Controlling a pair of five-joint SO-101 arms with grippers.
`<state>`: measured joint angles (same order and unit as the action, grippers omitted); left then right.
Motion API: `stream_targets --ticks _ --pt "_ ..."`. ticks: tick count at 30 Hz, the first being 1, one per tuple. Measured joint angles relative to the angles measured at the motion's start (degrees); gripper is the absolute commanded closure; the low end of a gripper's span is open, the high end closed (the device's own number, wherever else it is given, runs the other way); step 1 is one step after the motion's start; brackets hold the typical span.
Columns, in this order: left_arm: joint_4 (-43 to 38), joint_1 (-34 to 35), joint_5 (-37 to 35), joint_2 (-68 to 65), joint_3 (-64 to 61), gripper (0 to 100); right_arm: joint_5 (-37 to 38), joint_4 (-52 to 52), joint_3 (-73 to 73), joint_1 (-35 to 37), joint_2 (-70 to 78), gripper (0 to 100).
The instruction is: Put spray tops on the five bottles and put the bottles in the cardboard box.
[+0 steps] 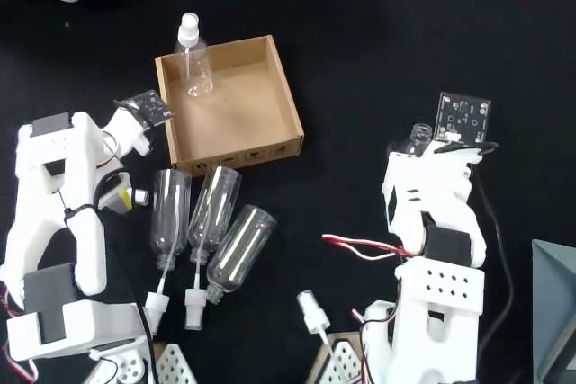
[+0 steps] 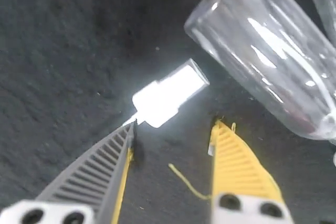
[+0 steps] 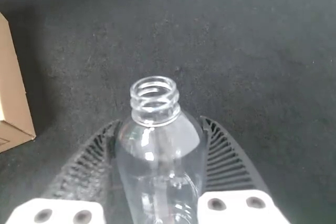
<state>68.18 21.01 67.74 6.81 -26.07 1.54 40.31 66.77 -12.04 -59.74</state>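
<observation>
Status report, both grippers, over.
Left gripper open at white spray top. Right gripper shut on uncapped clear plastic bottle. One capped bottle in brown cardboard box.

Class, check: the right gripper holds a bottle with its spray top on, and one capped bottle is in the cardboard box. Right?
No: the bottle in the right gripper has a bare open neck, per the right wrist view. One capped bottle is in the cardboard box.

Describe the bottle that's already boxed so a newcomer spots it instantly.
Find the cardboard box on the black table. One clear bottle sits in its back left corner, white spray top fitted. It's the only one inside the box; three bottles lie on the table in front.
</observation>
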Motion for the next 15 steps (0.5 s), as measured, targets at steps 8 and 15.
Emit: stream_targets --ticks 8,15 --pt "-4.57 -0.88 6.24 -0.09 -4.40 79 0.00 0.00 0.00 0.00 0.00 92.1" --pt "-9.67 -0.88 8.09 -0.09 -8.35 79 0.00 0.00 0.00 0.00 0.00 92.1"
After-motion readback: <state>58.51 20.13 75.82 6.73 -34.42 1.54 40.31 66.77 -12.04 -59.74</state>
